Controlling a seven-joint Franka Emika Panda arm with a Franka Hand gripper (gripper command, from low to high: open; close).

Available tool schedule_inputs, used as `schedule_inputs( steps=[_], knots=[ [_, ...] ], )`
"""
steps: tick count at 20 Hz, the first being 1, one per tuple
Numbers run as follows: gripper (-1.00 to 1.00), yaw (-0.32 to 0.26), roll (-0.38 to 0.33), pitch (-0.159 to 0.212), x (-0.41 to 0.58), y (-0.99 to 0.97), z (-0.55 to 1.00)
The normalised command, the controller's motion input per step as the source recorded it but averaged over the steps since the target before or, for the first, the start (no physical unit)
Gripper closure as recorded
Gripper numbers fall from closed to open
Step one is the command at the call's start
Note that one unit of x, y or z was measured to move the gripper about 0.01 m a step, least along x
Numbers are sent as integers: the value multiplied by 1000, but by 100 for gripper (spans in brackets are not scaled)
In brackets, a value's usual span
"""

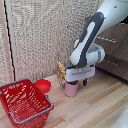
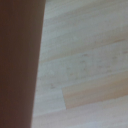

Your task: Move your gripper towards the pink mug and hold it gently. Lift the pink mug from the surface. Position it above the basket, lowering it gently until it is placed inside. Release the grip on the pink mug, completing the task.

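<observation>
The claw [image 1: 73,83] sits right down on the pink mug [image 1: 70,89] (open, not clamped), the basket [image 1: 25,102] at its eight o'clock.

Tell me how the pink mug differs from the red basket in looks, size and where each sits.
The pink mug is pale pink and solid-walled; the basket is bright red with lattice sides and a blue-grey rim. The mug is much smaller than the basket. The mug sits right under the gripper; the basket stands apart toward the exterior view's left. Both rest on the wooden floor.
</observation>
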Motion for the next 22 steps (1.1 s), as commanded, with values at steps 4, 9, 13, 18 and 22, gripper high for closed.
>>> schedule_inputs(
  steps=[4, 9, 13, 18, 22],
  knots=[
    [100, 55, 0, 5, 0, 0, -157],
    [100, 24, 0, 19, 0, 0, -75],
    [100, 4, 0, 5, 2, 0, -51],
    [100, 1, 0, -32, 8, 1, -10],
    [100, 0, 5, -40, 78, 42, 0]
  ],
)
